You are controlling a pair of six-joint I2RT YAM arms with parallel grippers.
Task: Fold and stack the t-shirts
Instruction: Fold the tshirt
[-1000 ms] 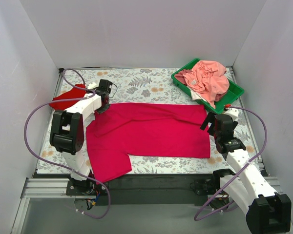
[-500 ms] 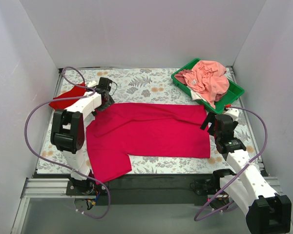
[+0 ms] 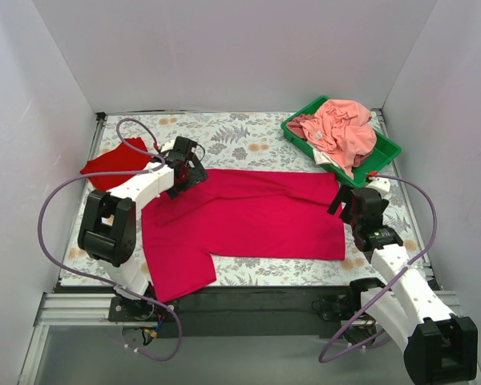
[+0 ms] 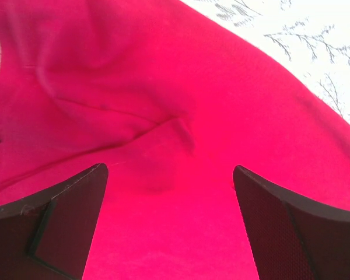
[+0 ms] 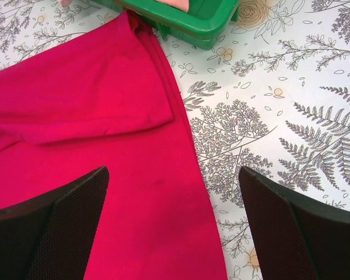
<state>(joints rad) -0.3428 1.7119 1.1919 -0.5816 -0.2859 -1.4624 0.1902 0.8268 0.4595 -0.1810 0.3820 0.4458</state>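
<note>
top external | crimson t-shirt (image 3: 256,216) | long axis left-right | hem at right

Crimson t-shirt (image 3: 256,216), grey floral cloth (image 3: 240,132)

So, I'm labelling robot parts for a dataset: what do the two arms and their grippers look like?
Left arm and right arm: white shells, black joints, a lilac cable looping along each. Left gripper and right gripper: black, with finely dimpled wedge-shaped fingers.
</note>
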